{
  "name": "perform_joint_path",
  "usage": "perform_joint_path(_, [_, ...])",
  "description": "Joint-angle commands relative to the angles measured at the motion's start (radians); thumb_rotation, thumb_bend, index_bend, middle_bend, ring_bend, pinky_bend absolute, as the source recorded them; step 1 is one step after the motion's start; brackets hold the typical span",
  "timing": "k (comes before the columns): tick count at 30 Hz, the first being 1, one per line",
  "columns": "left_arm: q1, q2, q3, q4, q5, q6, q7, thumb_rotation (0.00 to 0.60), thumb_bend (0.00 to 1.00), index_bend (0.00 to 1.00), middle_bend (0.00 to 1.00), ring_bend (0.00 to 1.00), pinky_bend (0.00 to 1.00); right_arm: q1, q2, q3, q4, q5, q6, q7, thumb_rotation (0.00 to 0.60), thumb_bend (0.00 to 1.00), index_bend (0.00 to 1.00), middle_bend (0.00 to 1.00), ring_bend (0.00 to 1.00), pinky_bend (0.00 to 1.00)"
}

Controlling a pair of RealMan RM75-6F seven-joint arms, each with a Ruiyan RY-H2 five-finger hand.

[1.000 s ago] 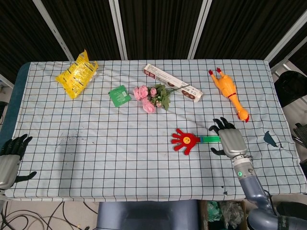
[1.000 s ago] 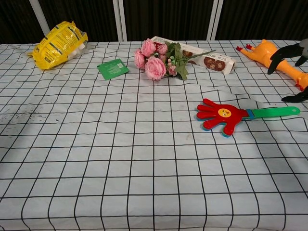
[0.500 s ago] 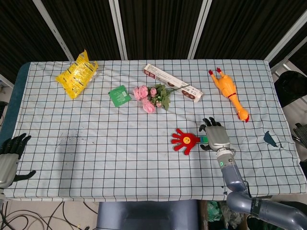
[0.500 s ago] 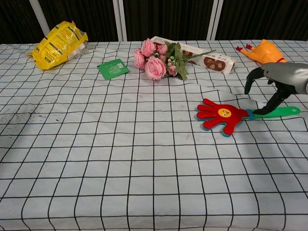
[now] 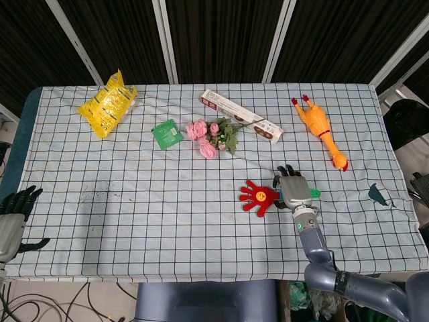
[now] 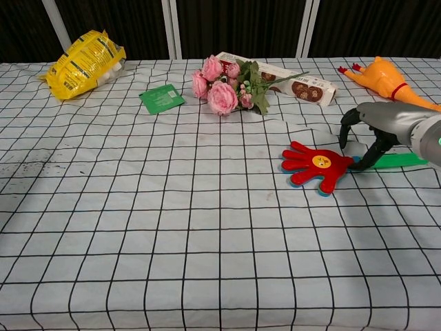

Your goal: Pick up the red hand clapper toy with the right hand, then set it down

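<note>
The red hand clapper toy (image 5: 258,195) (image 6: 315,164) lies flat on the checked cloth, right of centre, with its green handle (image 5: 314,194) (image 6: 403,160) pointing right. My right hand (image 5: 292,190) (image 6: 377,124) arches over the handle just beside the red palm. Its fingers (image 6: 344,129) are spread and point down on both sides of the handle; they have not closed on it. The toy stays on the table. My left hand (image 5: 12,221) hangs at the table's near left corner, fingers apart, holding nothing.
An orange rubber chicken (image 5: 318,127) (image 6: 386,74) lies behind the right hand. Pink flowers (image 5: 213,136) (image 6: 227,86) and a long box (image 5: 241,115) (image 6: 296,83) sit at the back centre. A green packet (image 5: 166,133) and a yellow bag (image 5: 107,102) lie back left.
My right hand has moved left along the green handle toward the red palm and come down over it. The toy and the left hand have not moved.
</note>
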Motion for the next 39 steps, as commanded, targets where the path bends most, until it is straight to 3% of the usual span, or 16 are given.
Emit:
perform_joint_path(1, [-0.002,0.000,-0.001,-0.001,-0.003,-0.004,-0.002,0.600,0.00,0.00,0.00,0.00,0.00,0.004,-0.009,-0.005,0.011,0.004,-0.001,0.004,0.600,0.20,0.44,0.11,0.04,0.17])
perform_joint_path(9, [-0.005,0.002,-0.001,-0.005,-0.009,-0.011,-0.004,0.600,0.00,0.00,0.00,0.00,0.00,0.010,-0.027,-0.014,0.030,0.011,-0.003,0.010,0.600,0.21,0.46,0.11,0.04,0.17])
perform_joint_path(20, [-0.006,0.005,-0.001,-0.009,-0.011,-0.013,-0.019,0.600,0.00,0.00,0.00,0.00,0.00,0.018,-0.039,-0.018,0.034,0.014,0.006,0.014,0.600,0.34,0.61,0.17,0.04,0.17])
perform_joint_path(27, [-0.007,0.007,0.000,-0.012,-0.013,-0.017,-0.025,0.600,0.00,0.00,0.00,0.00,0.00,0.012,-0.023,-0.019,0.006,-0.003,0.024,0.030,0.600,0.39,0.65,0.22,0.08,0.17])
perform_joint_path(32, [-0.007,0.008,0.002,-0.013,-0.012,-0.017,-0.028,0.600,0.00,0.00,0.00,0.00,0.00,0.003,-0.003,-0.019,-0.027,-0.040,0.045,0.060,0.600,0.50,0.70,0.31,0.18,0.22])
perform_joint_path(39, [-0.006,0.010,0.004,-0.017,-0.014,-0.019,-0.032,0.600,0.00,0.00,0.00,0.00,0.00,-0.016,0.018,-0.018,-0.057,-0.110,0.066,0.133,0.600,0.64,0.79,0.54,0.44,0.40])
